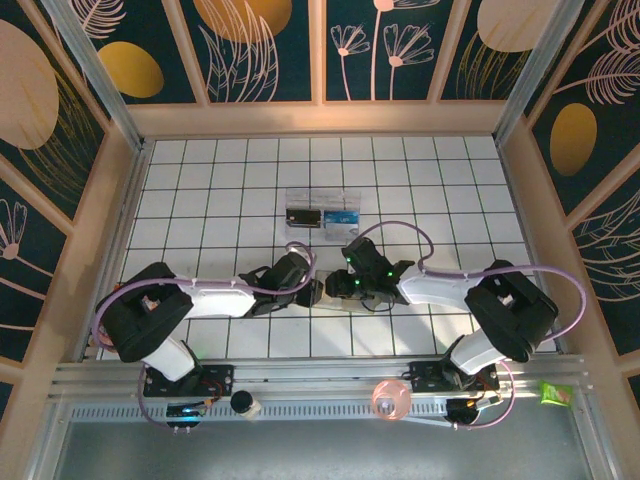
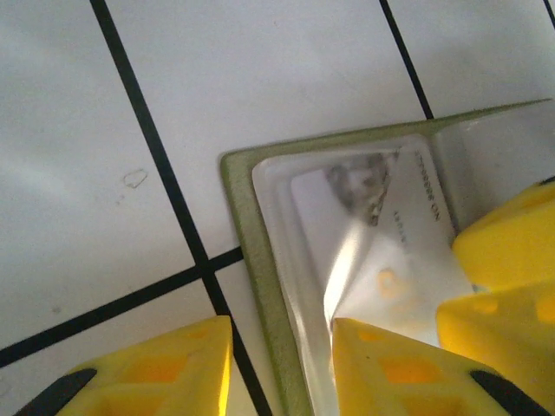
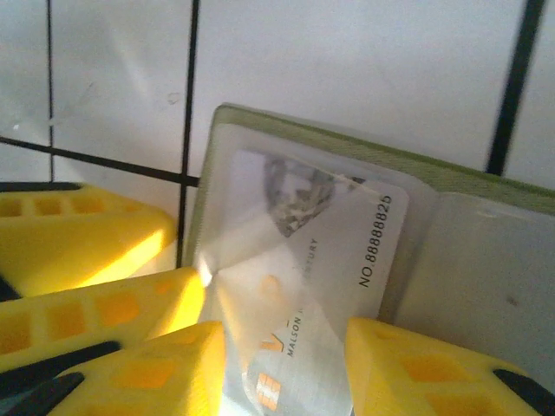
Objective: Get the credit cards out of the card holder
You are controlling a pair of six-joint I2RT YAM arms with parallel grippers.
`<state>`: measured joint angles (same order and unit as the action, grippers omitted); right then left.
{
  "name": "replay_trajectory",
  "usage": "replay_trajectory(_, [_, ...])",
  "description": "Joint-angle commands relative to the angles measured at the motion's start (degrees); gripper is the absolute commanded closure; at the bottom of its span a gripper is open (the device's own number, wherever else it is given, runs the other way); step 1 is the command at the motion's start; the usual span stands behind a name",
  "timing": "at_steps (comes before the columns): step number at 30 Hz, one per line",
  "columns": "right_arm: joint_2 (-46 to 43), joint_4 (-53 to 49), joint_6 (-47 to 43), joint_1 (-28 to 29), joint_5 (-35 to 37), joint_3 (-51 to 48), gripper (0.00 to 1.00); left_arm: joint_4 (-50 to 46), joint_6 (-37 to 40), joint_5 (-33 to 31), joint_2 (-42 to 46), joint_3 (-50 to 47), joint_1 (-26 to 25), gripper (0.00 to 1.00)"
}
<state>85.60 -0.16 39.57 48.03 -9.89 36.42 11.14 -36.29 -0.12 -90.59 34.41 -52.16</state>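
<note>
While both arms are meeting at the middle of the table [image 1: 200, 190], the card holder [image 3: 486, 277] is lying open and flat between their wrists, olive rim around a cream inside.

One card [image 3: 347, 234] is showing under the holder's clear sleeve, and a number starting "NO.8888" is reading plainly along its edge. A second line is starting "MALSON"; the rest is too blurred to read. A grey mottled patch and an orange mark are also showing on it.

The left gripper [image 2: 277, 347] is standing with its yellow fingers parted, one on the bare tile beside the holder's olive rim and one over the sleeve. The right gripper [image 3: 286, 334] is also holding its fingers apart above the card, and I cannot tell whether they are touching it.

Two clear plastic boxes, one with dark and one with blue contents, are sitting on the far side of the holder, well apart from it.

White tiles with black grid lines are covering the table. Dark teal walls [image 1: 260, 50] with gold shapes and line-drawn leaves are enclosing it, framed in pale wood.
</note>
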Motion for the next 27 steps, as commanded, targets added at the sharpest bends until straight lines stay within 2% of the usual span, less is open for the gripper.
replay_trajectory(1, [-1.8, -6.0, 0.5, 0.5, 7.6, 0.9, 0.58, -3.7, -0.4, -0.8, 2.1, -1.3, -0.2, 0.62])
replay_trajectory(5, [-3.5, -7.1, 0.7, 0.8, 9.7, 0.9, 0.58, -4.0, -0.3, -1.4, 4.5, -1.5, -0.2, 0.55])
replay_trajectory(10, [-7.3, -6.5, -1.1, 0.9, 9.5, 1.1, 0.53, -4.2, 0.7, -1.0, 6.0, -0.9, -0.2, 0.47])
replay_trajectory(13, [-9.9, -7.3, -3.7, 0.2, 9.3, 1.7, 0.53, -4.4, 2.2, -1.5, 7.0, 0.1, -0.2, 0.45])
replay_trajectory(15, [-10.1, -7.4, -6.6, -1.6, 5.8, 2.0, 0.58, -4.7, 3.5, -2.6, 7.4, 0.9, -0.2, 0.46])
replay_trajectory(18, [-8.0, -7.8, -10.3, -4.3, 0.7, 2.6, 0.7, -5.3, 6.1, -3.2, 6.0, 3.0, -0.2, 0.47])
replay_trajectory(21, [-6.1, -7.4, -12.0, -6.2, -1.8, 2.9, 0.71, -5.6, 8.0, -2.1, 3.2, 5.8, -0.3, 0.48])
replay_trajectory(25, [-4.7, -6.3, -12.7, -8.0, -4.0, 2.4, 0.74, -6.8, 9.7, -2.8, 0.0, 8.4, -0.6, 0.58])
replay_trajectory(27, [-3.9, -5.0, -13.0, -8.9, -6.8, 1.5, 0.74, -7.2, 10.4, -2.6, -1.2, 9.0, -1.0, 0.59])
